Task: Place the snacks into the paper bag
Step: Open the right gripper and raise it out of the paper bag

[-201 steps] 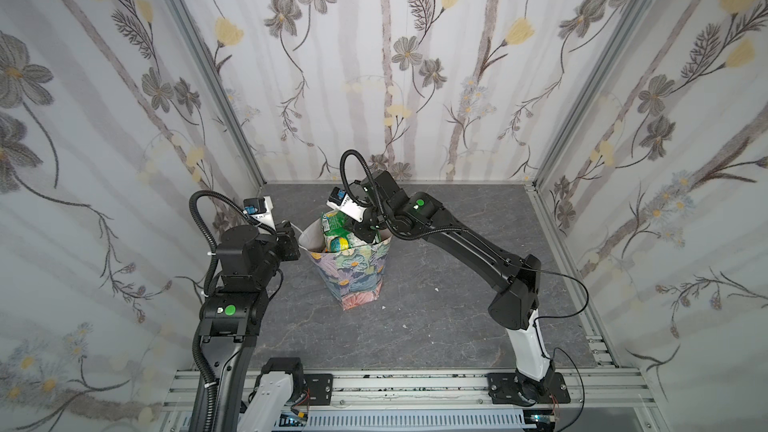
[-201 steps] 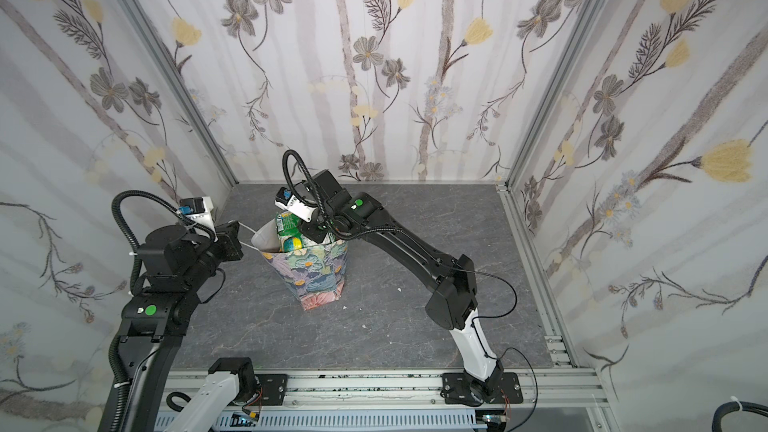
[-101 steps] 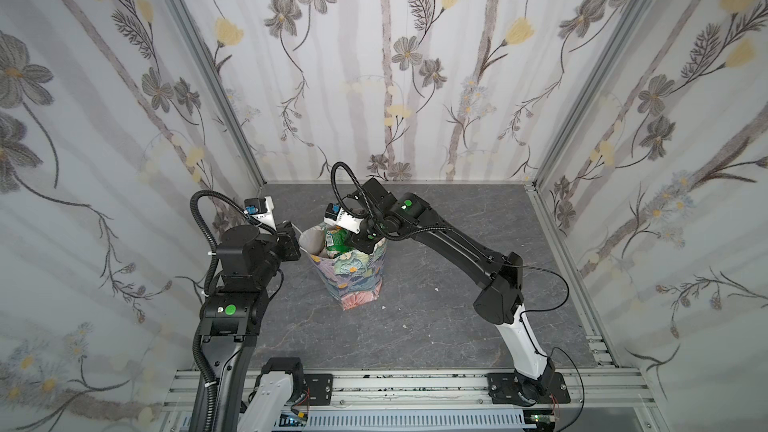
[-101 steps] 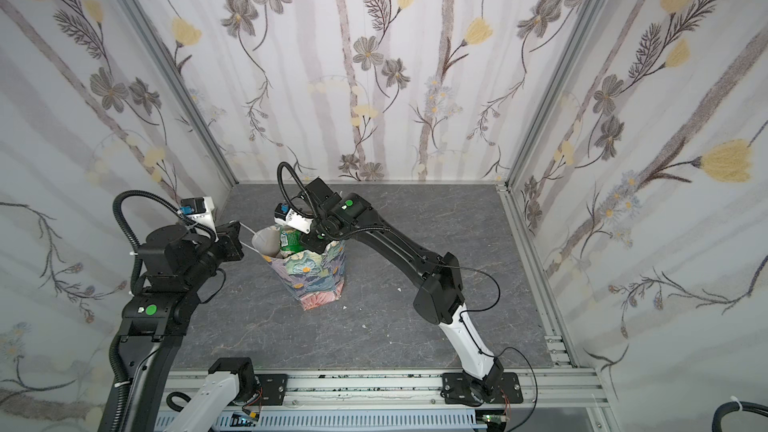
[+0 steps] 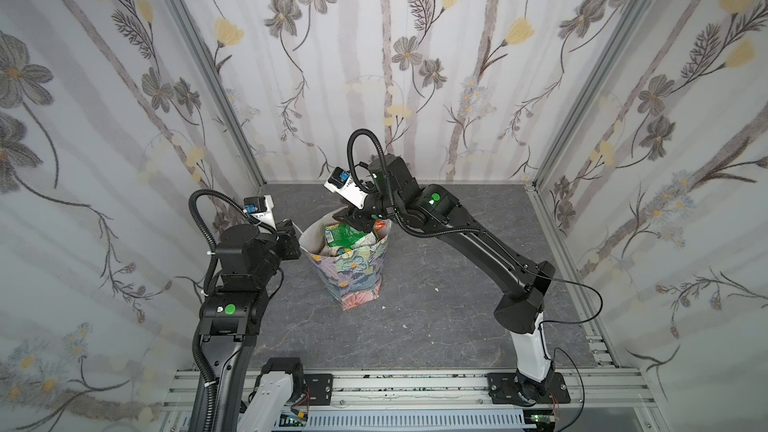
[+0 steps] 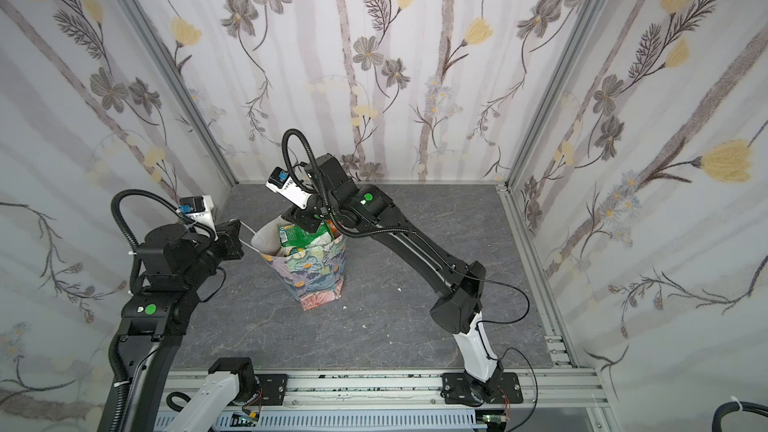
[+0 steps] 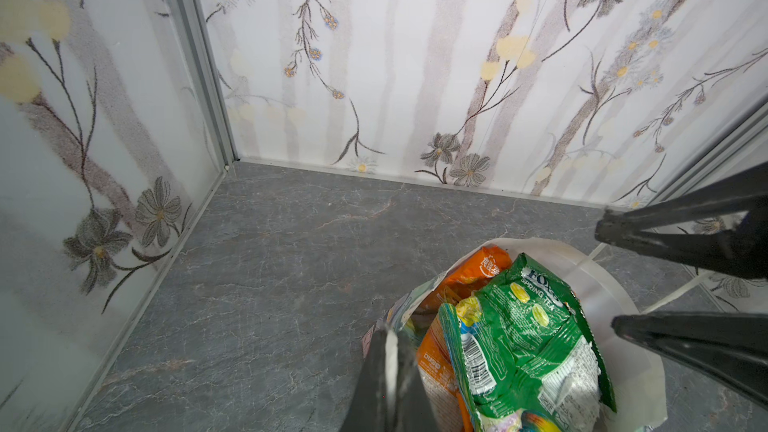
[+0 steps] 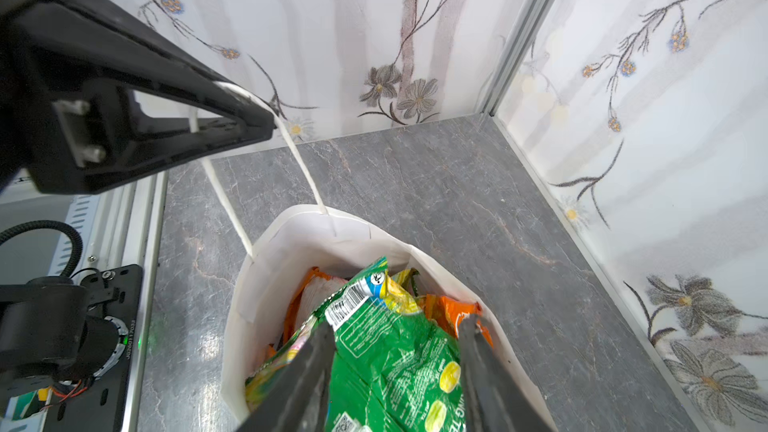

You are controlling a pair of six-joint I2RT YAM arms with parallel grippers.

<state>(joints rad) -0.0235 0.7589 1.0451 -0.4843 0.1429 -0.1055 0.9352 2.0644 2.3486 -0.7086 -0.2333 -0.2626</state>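
Observation:
The paper bag (image 5: 353,280) (image 6: 316,276) stands upright mid-floor, floral outside and white inside. Snacks fill it: a green packet (image 8: 386,351) (image 7: 523,342) lies on top, over orange packets (image 7: 478,272) (image 8: 457,309). My right gripper (image 8: 397,326) (image 5: 353,220) hangs over the bag's mouth, open, one finger on either side of the green packet. My left gripper (image 7: 388,328) (image 5: 296,227) is beside the bag's left rim, shut on its white cord handle (image 8: 303,168), which is pulled taut. The bag's lower contents are hidden.
Floral-papered walls (image 5: 415,76) close in the grey stone floor (image 5: 436,326) on three sides. An aluminium rail (image 5: 395,384) with both arm bases runs along the front. Small white crumbs (image 5: 436,289) lie on the floor right of the bag.
The right gripper's jaws have spread apart over the bag and let go of the green packet, which now lies in the bag's mouth. The left gripper keeps its hold on the handle.

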